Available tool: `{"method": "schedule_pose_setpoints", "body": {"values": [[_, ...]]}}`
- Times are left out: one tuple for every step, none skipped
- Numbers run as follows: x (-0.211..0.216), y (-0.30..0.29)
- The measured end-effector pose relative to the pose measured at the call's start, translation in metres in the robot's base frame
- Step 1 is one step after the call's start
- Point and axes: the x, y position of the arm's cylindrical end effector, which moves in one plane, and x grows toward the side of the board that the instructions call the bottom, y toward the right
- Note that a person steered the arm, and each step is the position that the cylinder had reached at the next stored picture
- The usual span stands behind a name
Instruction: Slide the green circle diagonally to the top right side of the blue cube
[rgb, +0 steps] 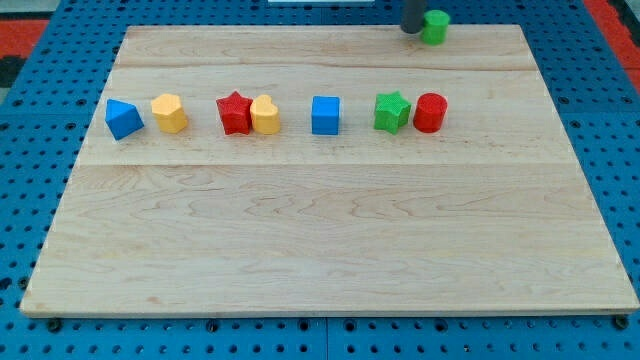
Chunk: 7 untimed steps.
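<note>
The green circle (435, 26) stands at the top edge of the wooden board (320, 230), right of centre. My tip (411, 30) is right against its left side, at the view's top. The blue cube (325, 115) stands in the row of blocks, below and to the left of the green circle.
In the row from the view's left: a blue triangle-like block (123, 119), a yellow block (169, 113), a red star (234, 113) touching a yellow heart (265, 115), then, past the blue cube, a green star (392, 111) close beside a red cylinder (430, 112). Blue pegboard surrounds the board.
</note>
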Motion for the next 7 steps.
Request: {"method": "schedule_pose_setpoints", "body": {"values": [[0.045, 0.003], [0.054, 0.065], [-0.004, 0.086], [-0.004, 0.086], [-0.002, 0.032], [0.056, -0.050], [0.087, -0.069]]}}
